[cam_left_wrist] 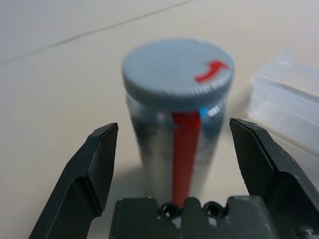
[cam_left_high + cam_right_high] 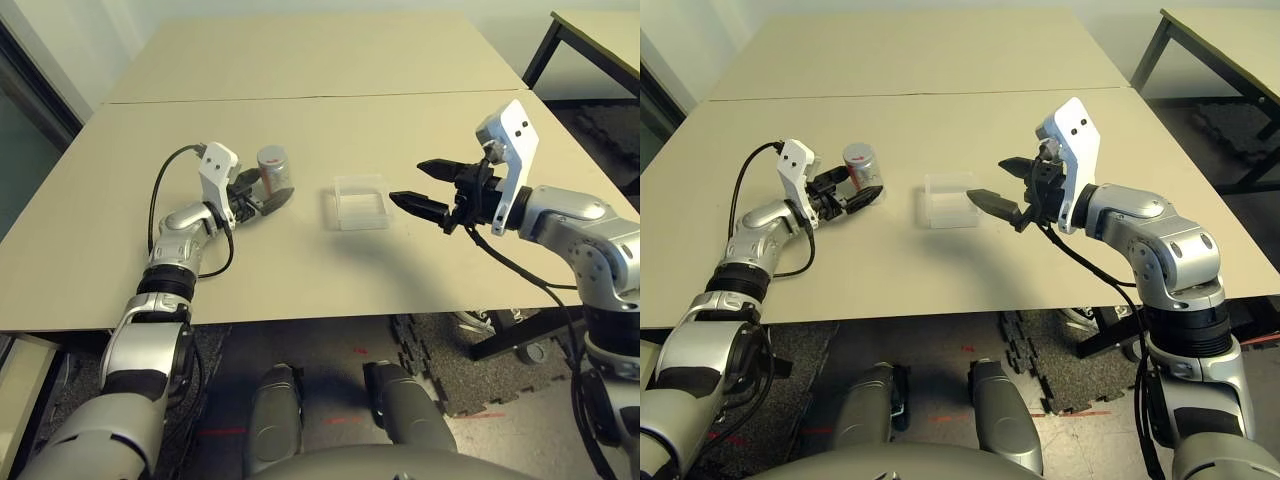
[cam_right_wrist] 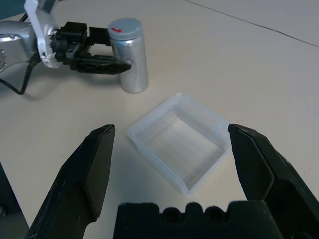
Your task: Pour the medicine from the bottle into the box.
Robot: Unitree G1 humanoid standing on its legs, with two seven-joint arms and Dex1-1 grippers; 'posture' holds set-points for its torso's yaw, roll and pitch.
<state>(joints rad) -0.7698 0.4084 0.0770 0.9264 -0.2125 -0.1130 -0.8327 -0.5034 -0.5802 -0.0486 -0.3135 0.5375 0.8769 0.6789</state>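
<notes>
The bottle [image 2: 274,170] stands upright on the table, silvery with a red stripe and a grey cap [image 1: 178,70] marked with a red arrow. My left gripper [image 2: 268,197] is open around it, one finger [image 1: 87,169] on each side, small gaps showing. The box [image 2: 359,202], a clear shallow tray, lies to the right of the bottle. My right gripper [image 2: 430,187] hovers open just right of the box, fingers [image 3: 89,172] spread wide and empty. The medicine is hidden.
Two tan tables [image 2: 300,120] join along a seam behind the objects. A dark-framed table [image 2: 590,40] stands at the far right. Black foam mats [image 2: 470,380] lie on the floor below the front edge.
</notes>
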